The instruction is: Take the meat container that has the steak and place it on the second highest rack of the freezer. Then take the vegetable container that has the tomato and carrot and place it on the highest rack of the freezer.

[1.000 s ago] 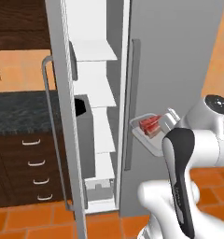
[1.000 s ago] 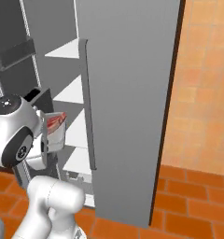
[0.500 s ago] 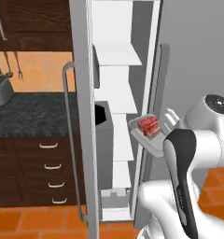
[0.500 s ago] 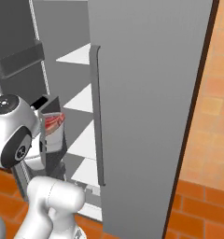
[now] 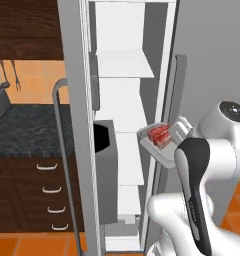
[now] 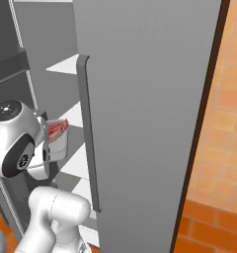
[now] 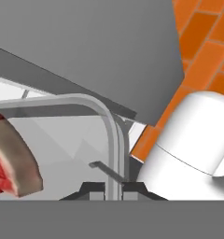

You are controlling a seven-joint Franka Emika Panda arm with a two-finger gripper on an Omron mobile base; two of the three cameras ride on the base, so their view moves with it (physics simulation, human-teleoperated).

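Item: meat container (image 5: 162,142), clear shallow tray with a raised rim, held in the air at the mouth of the open freezer (image 5: 127,125). In the left base view it sits just in front of the white shelves, beside the edge of the closed right-hand door (image 5: 212,70), at about the height of the middle shelves. In the right base view the container (image 6: 56,141) shows left of that door's long vertical handle (image 6: 88,133), close to the arm's rounded white wrist.

Contents: the steak (image 5: 159,135), a red chunk with pale streaks, lying inside the tray. In the hand view the steak (image 7: 11,163) appears at the lower left, red with a tan edge, behind the curved clear rim of the container (image 7: 109,126).

Gripper (image 7: 113,187): the two dark finger tips stand pressed together on the container's rim, pinching its thin wall between them.

Freezer interior: narrow, white, with several flat shelf panels one above another. The highest rack (image 5: 123,64) and the second highest rack (image 5: 129,122) are both above or level with the tray; neither touches it. The open freezer door (image 5: 74,125) stands to the left, with a long grey handle (image 5: 59,145).

Surroundings: dark wooden drawers (image 5: 27,192) under a dark speckled counter (image 5: 24,130); orange tiled floor (image 6: 209,232).
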